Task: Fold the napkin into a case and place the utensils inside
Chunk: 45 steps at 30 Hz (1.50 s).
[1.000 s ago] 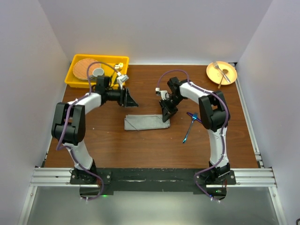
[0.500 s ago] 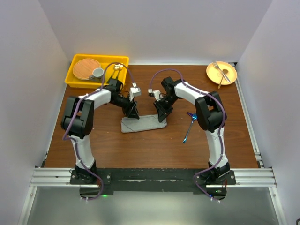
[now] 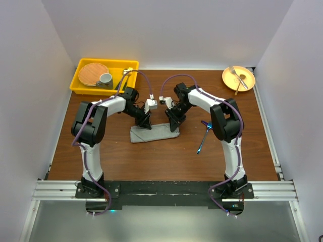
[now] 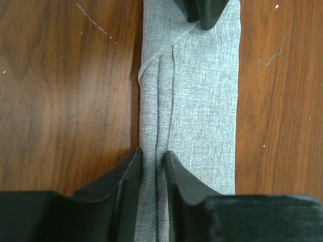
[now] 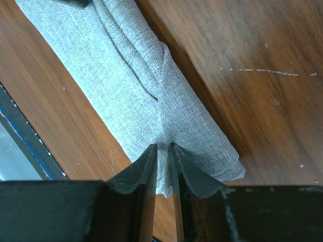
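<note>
We see grey cloth napkin [image 3: 154, 133] folded narrow | left jaws near the middle of its back edge, right jaws at its right end | blue-handled metal utensils [image 3: 204, 135] right of it, not yet inside.

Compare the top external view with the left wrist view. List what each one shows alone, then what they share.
Top external only: both arms whole, the yellow bin with a cup, the orange plate with a fork, and the blue-handled utensils lying right of the cloth. Left wrist only: the napkin up close, with its overlapping creases and a ridge of cloth pinched in the left pincer. Shared: the napkin folded into a narrow strip on the wooden table, with the right pincer at one end.
</note>
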{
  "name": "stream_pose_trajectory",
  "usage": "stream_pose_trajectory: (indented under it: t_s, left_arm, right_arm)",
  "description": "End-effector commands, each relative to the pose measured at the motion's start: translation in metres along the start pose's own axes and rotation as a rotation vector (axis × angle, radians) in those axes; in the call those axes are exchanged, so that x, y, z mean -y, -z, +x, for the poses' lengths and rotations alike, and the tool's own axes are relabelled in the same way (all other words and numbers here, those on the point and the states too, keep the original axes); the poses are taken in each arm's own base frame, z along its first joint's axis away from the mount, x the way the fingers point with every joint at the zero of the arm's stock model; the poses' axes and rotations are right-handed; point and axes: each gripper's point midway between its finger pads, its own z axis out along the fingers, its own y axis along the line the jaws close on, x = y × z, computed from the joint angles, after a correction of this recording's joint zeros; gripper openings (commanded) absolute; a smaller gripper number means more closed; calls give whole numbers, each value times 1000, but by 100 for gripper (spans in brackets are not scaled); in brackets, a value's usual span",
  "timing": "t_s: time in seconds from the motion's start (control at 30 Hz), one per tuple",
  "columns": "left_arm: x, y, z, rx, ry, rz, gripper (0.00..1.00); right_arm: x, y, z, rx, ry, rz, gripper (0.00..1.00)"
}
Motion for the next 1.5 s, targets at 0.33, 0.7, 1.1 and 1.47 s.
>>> stream_pose_trajectory:
  t_s: [0.33, 0.7, 1.1, 1.47]
  left_arm:
    - [12, 3, -14, 13, -250, 27, 8]
    - [24, 2, -22, 7, -405, 29, 6]
    - [28, 5, -27, 23, -458, 18, 4]
    - [28, 6, -29, 32, -470, 9, 3]
  right_arm:
    - [-19, 72, -74, 294, 126, -40, 69]
    - [-16, 32, -90, 236, 279, -75, 70]
    - [-38, -6, -63, 173, 231, -250, 65]
    - [-40, -20, -50, 144, 198, -309, 51]
